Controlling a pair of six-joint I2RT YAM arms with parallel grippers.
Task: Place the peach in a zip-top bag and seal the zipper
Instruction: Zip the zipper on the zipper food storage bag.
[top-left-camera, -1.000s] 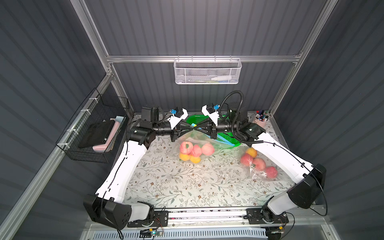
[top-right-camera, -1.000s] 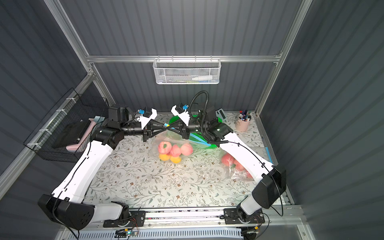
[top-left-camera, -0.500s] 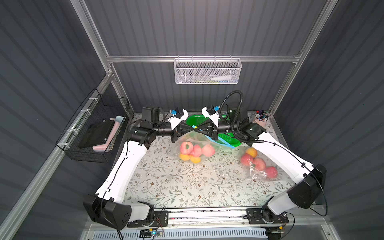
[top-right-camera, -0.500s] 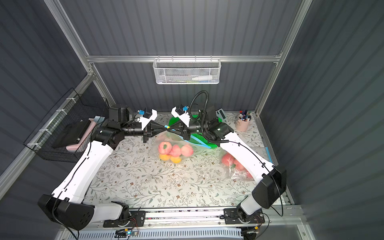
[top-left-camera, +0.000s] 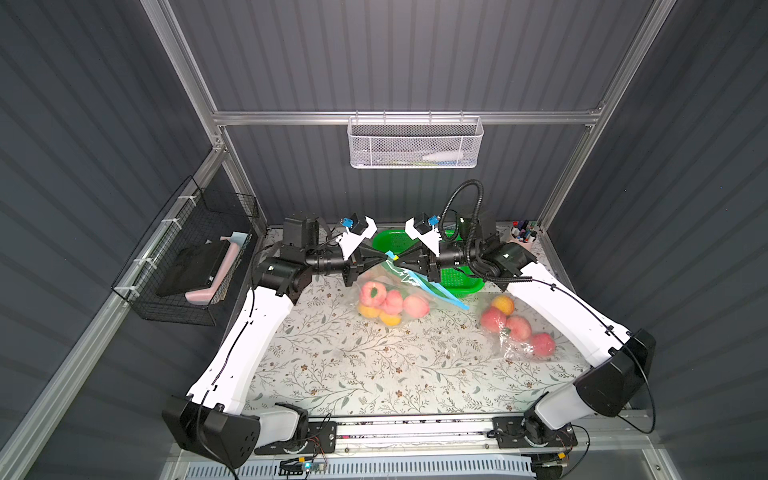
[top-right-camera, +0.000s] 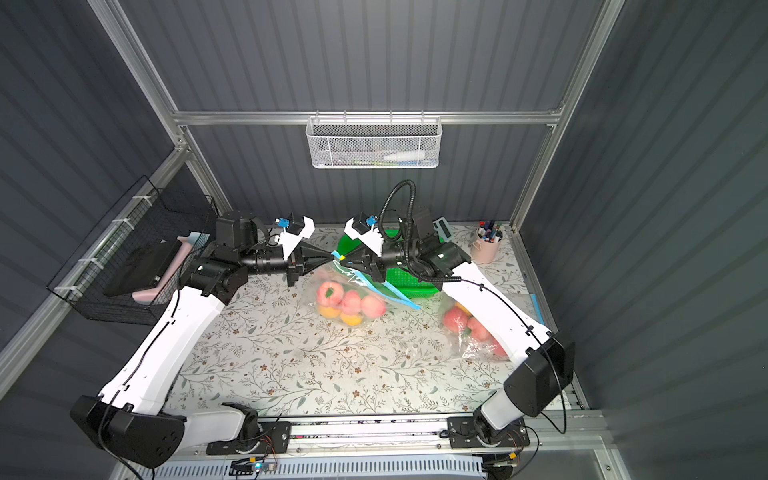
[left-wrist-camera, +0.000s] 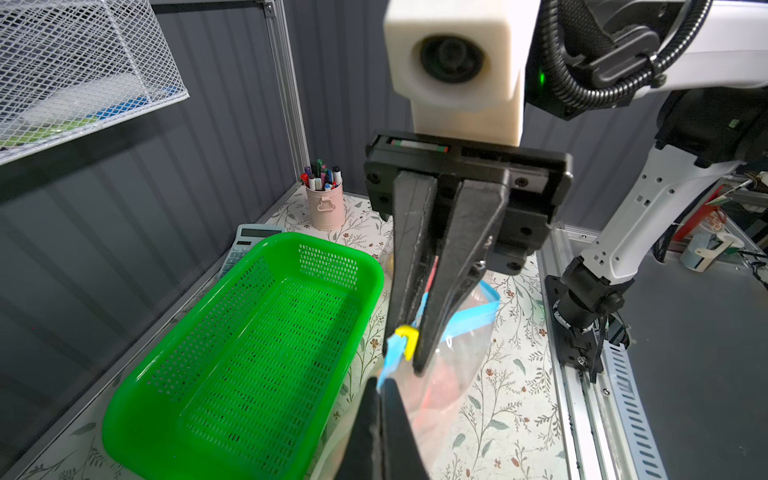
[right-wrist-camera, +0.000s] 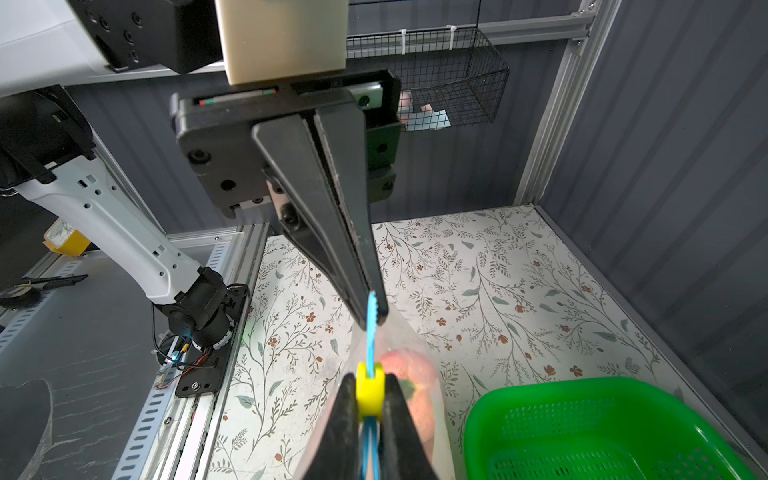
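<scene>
Peaches (top-left-camera: 390, 300) in the bag (top-left-camera: 376, 274), zipper pinched at one end by both grippers.
They sit just under my tips: left gripper (top-left-camera: 383, 258) closed on the blue zip strip (right-wrist-camera: 371, 336), right gripper (top-left-camera: 397, 259) closed on its yellow slider (right-wrist-camera: 369, 388). Green basket (top-left-camera: 459, 279) is behind, and a second fruit bag (top-left-camera: 517, 330) is beside my right arm.

At the far middle of the floral table (top-right-camera: 291, 357), the left gripper (top-right-camera: 331, 256) and right gripper (top-right-camera: 346, 258) meet almost tip to tip. Both are pinched on the top edge of a clear zip-top bag (top-right-camera: 332, 277), with a yellow slider (top-right-camera: 341, 257) at the right one's tips. The bag hangs above the table with peaches (top-right-camera: 351, 300) inside, its blue zipper strip (top-right-camera: 395, 293) trailing right along the near side of a green basket (top-right-camera: 415, 289).
</scene>
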